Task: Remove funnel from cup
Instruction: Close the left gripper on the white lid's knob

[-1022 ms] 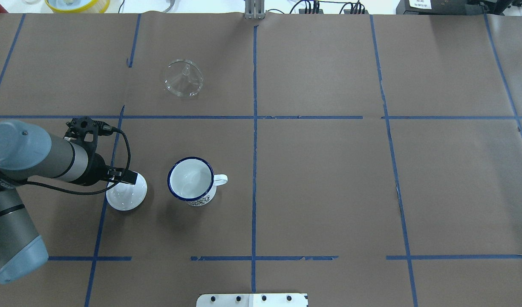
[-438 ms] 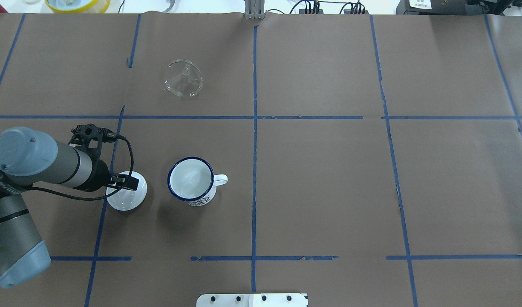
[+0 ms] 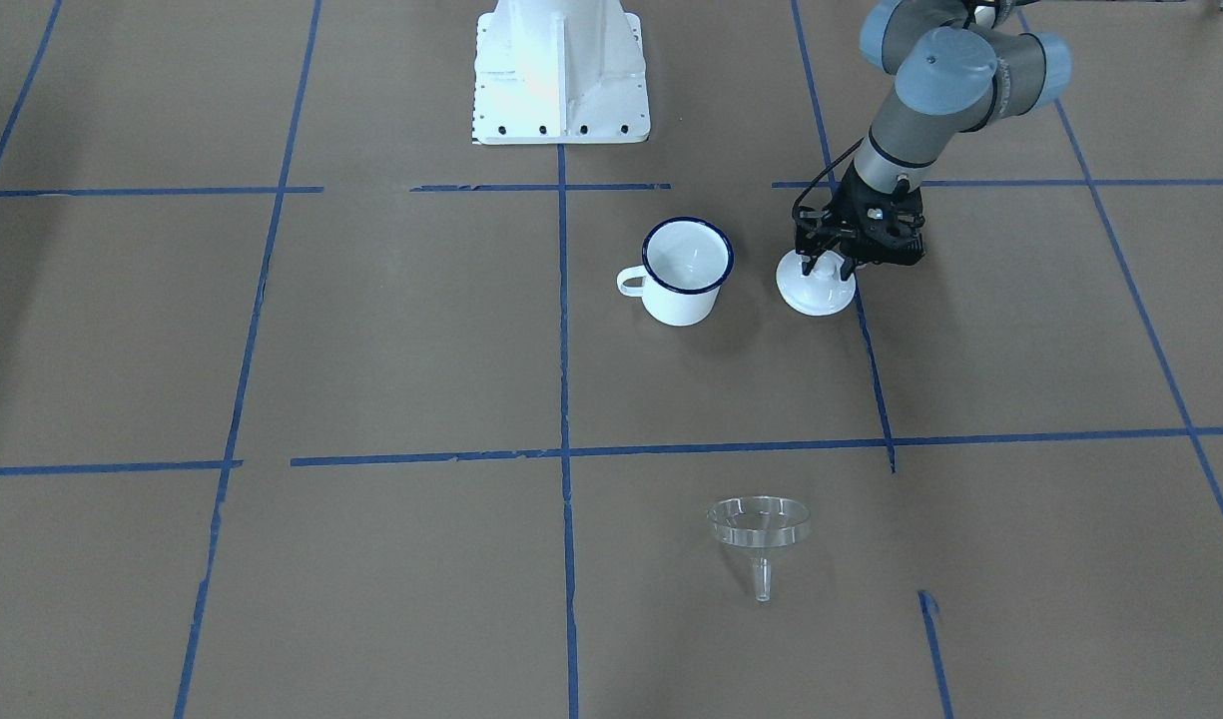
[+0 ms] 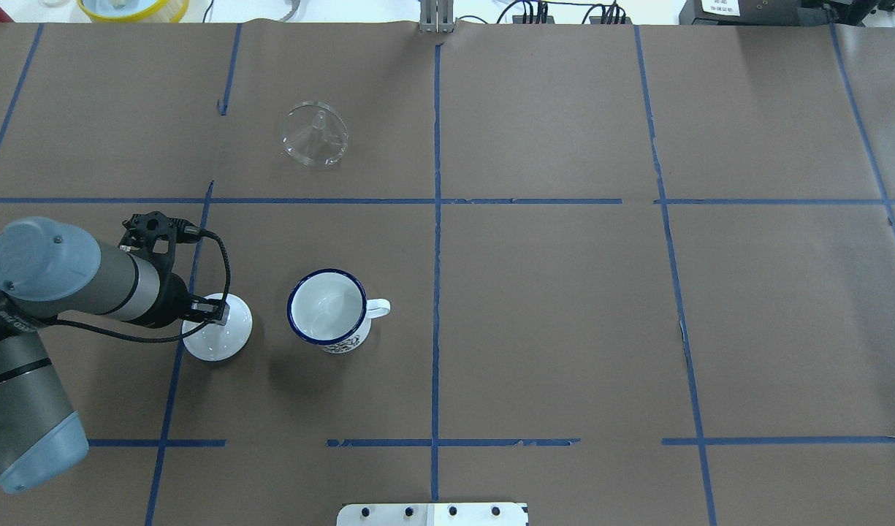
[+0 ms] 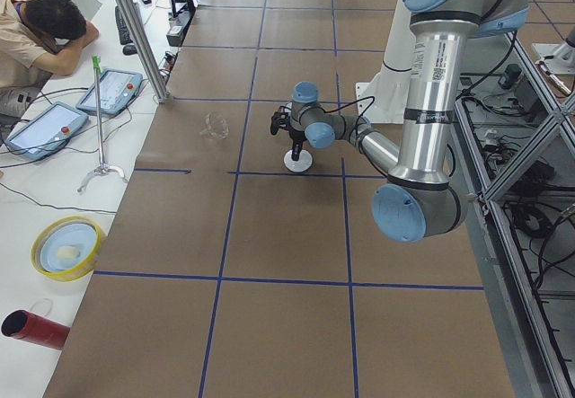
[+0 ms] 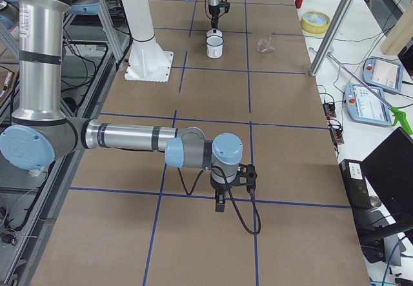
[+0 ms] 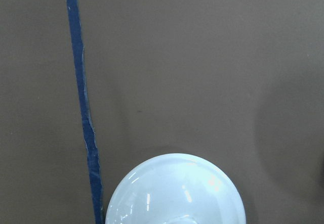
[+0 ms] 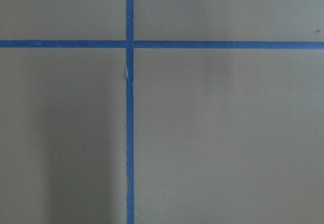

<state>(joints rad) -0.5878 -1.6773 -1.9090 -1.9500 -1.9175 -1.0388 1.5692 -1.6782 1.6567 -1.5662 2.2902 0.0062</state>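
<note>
The clear funnel [image 4: 315, 134] lies on its side on the brown table, far from the cup; it also shows in the front view [image 3: 760, 524]. The white cup [image 4: 329, 310] with a blue rim stands upright and empty, handle to its right; the front view shows it too [image 3: 684, 270]. My left gripper [image 3: 826, 266] is open just above the white domed lid [image 3: 817, 292], its fingers on either side of the knob. The left wrist view shows the lid's dome [image 7: 174, 191]. My right gripper [image 6: 220, 205] hangs over bare table far from these; I cannot tell its state.
Blue tape lines cross the brown paper. The robot's white base [image 3: 559, 70] stands at the table's near edge. A yellow bowl [image 4: 133, 7] sits beyond the table's far edge. An operator [image 5: 36, 39] sits off the far side.
My left arm has shifted a little toward the robot's side and settled lower over the white lid. Funnel, cup and lid have not moved.
</note>
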